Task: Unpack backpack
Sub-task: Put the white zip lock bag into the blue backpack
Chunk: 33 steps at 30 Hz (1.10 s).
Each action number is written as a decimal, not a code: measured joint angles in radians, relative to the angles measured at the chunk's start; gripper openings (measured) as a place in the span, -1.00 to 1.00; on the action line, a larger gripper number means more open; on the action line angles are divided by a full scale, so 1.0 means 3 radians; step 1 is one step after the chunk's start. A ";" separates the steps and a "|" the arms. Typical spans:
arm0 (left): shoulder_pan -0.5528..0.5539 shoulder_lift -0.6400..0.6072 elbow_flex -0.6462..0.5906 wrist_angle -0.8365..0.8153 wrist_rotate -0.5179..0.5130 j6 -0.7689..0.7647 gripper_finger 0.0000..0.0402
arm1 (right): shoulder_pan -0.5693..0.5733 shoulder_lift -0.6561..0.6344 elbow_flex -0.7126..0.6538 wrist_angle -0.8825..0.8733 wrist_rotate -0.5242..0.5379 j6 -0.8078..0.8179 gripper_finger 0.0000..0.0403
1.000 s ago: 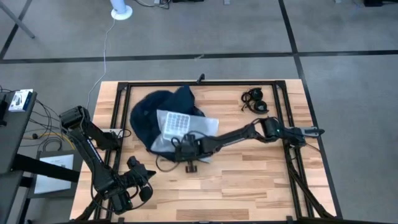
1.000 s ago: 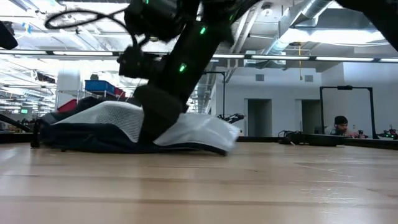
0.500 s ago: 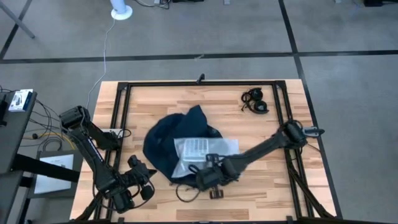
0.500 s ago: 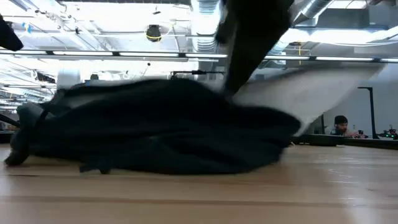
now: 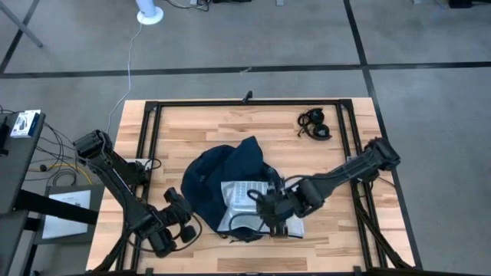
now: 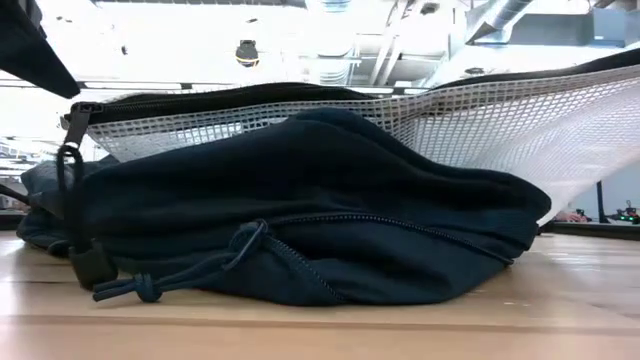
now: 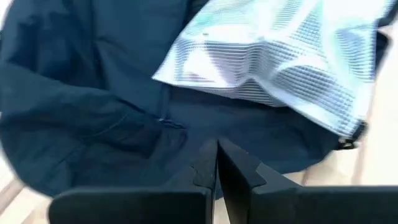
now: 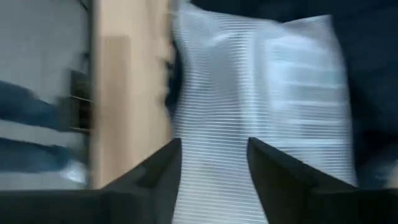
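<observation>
The dark navy backpack (image 5: 219,172) lies flattened on the table's middle, toward the near edge. A white mesh pouch (image 5: 249,195) with a black zip edge rests on top of it and reaches over its right side. My right gripper (image 5: 270,208) is open above the pouch (image 8: 261,93), fingers on either side of its mesh face. My left gripper (image 5: 184,218) is shut and stands just off the backpack's near left side (image 7: 81,106). In the low view the backpack (image 6: 300,220) fills the picture, with a cord and zip pull hanging at its front. My right gripper stands open over the mesh pouch, pointing down at its flat face (image 8: 214,124); whether the fingers touch it cannot be told. My left gripper's shut fingertips (image 7: 216,155) are close against the backpack's fabric; whether they touch it cannot be told.
A black frame (image 5: 153,138) runs around the tabletop. A small black tangle that looks like headphones (image 5: 314,125) lies at the far right. Bare wood (image 5: 230,123) shows along the far side and at the near right.
My right gripper has swept toward the near edge and to the right. The backpack and the pouch on it have slid along the table with it, from the far left-middle to near the front. My left gripper has edged up toward the backpack.
</observation>
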 joint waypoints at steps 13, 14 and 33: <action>0.0118 0.0000 0.0000 0.1253 -0.0085 0.1130 -1.00 | -0.0740 0.0100 -0.0551 -0.0236 0.0910 -0.1890 -0.05; 0.0158 0.0000 0.0000 0.1357 -0.0086 0.1230 -1.00 | -0.0791 0.0100 -0.0615 -0.0146 0.0910 -0.2012 -0.07; 0.0617 0.0000 0.0000 0.1709 0.0019 0.1307 -1.00 | -0.1148 0.0098 -0.1316 0.0932 0.0779 -0.4206 0.24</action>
